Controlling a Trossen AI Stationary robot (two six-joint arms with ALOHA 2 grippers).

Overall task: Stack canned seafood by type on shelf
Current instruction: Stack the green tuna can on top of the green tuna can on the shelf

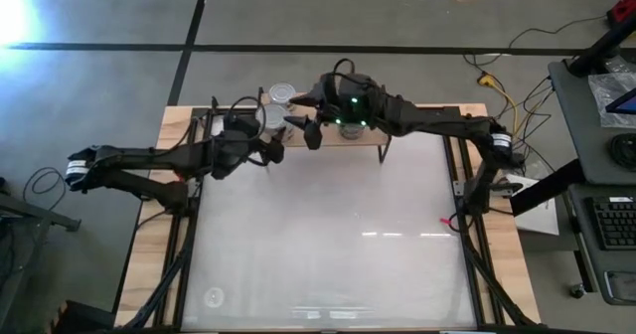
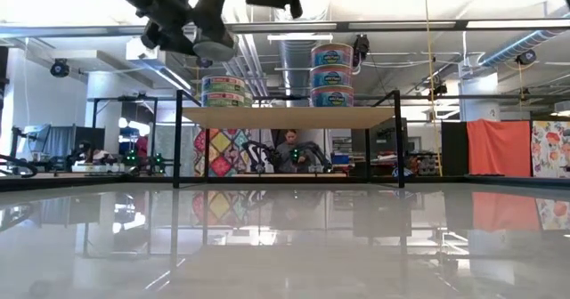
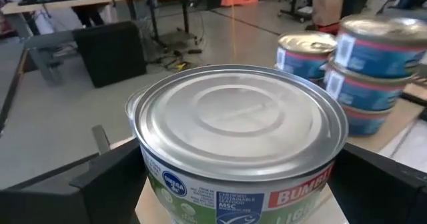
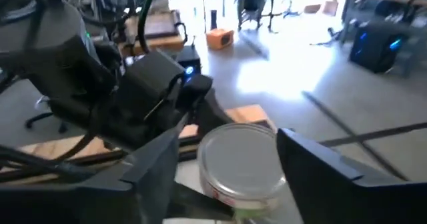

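Silver-topped can [image 3: 240, 151] held in left gripper [image 1: 266, 138] over shelf [image 2: 289, 117], hiding stack beneath; right gripper [image 1: 303, 110] jaws wide, straddling far can [image 4: 241, 163], empty.

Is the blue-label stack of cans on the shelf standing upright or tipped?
Upright: in the low view the three blue-label cans sit level, one upon another, on the shelf.

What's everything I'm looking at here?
Table: one, white, under both arms.
Shelf: one, light wood on black legs, at the table's far edge.
Blue cans: three, stacked on the shelf.
Green cans: two, stacked beside the blue ones.
Held can: one, silver top, green label, above the shelf.
Person: one, in the room behind.
Left gripper: dark, closed on the held can.
Right gripper: dark, open, over the shelf.
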